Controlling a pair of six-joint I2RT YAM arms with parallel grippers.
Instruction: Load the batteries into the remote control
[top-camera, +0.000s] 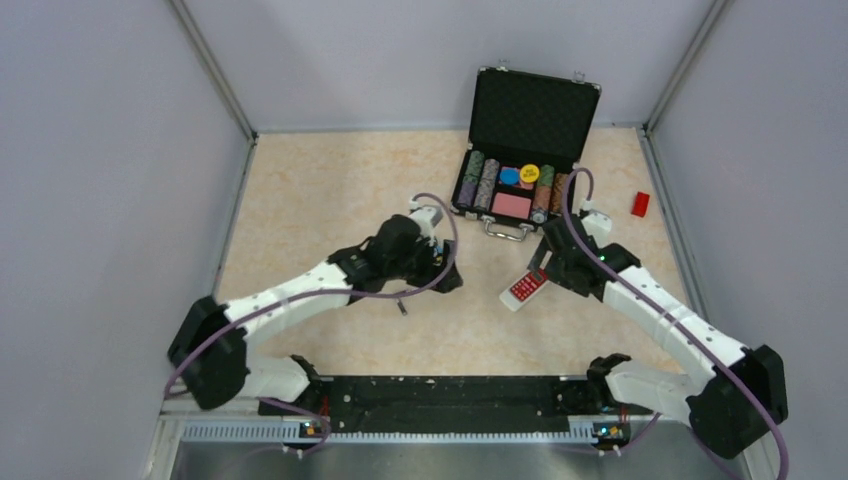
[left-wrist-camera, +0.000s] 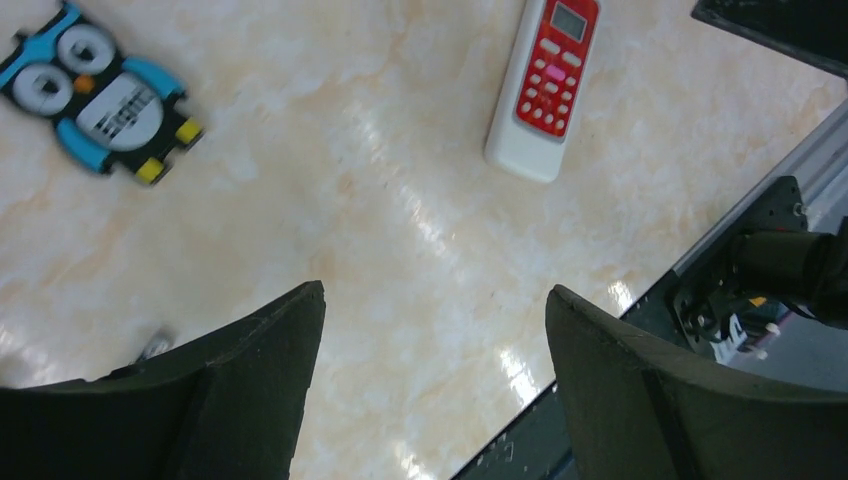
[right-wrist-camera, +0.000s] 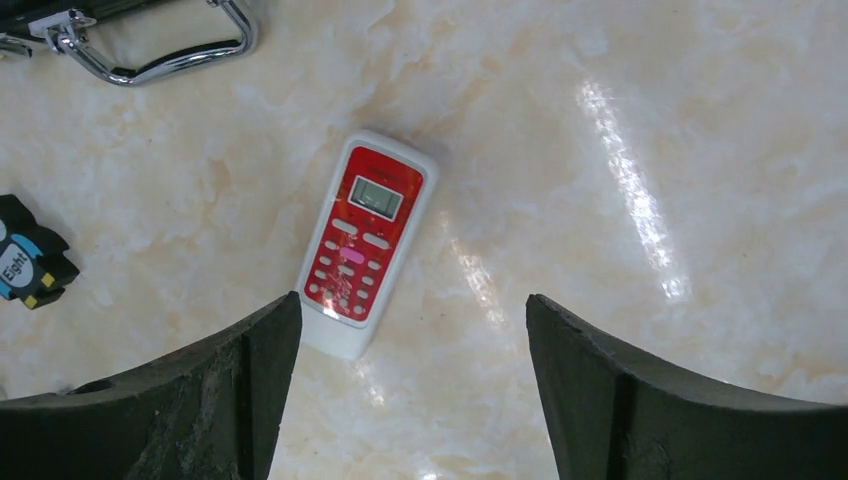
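The remote control (top-camera: 525, 288) lies flat on the table with its red button face up. It also shows in the left wrist view (left-wrist-camera: 545, 85) and the right wrist view (right-wrist-camera: 365, 240). My right gripper (right-wrist-camera: 412, 320) is open and empty, hovering above the remote. My left gripper (left-wrist-camera: 435, 310) is open and empty over bare table, left of the remote. One small dark cylinder, probably a battery (top-camera: 401, 307), lies below the left gripper; a pale tip (left-wrist-camera: 155, 345) peeks beside the left finger. I see a second battery partly, just behind the first.
An open black case of poker chips (top-camera: 525, 150) stands at the back, its chrome handle (right-wrist-camera: 150, 50) towards the remote. A blue owl-faced toy (left-wrist-camera: 100, 95) lies near the left gripper. A small red block (top-camera: 640, 204) sits at the far right.
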